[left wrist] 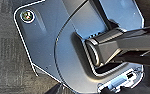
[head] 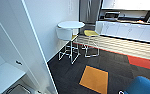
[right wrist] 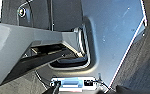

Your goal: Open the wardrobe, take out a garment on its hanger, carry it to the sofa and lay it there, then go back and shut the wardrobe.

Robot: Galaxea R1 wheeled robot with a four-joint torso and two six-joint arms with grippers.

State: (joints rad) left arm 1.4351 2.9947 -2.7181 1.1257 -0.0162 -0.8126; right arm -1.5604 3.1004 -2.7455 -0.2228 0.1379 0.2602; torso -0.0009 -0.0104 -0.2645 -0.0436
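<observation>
Tool open on either arm; no garment or hanger seen carried. Wardrobe (head: pixel 28 47) white, hard by on the near left; sofa (head: pixel 142 86) blue, low right, well apart from it. Judged mid-transit, stage unclear. Beyond the wardrobe: round table (head: pixel 71 24), yellow stool (head: pixel 91 33), orange floor tile (head: pixel 94 79).
</observation>
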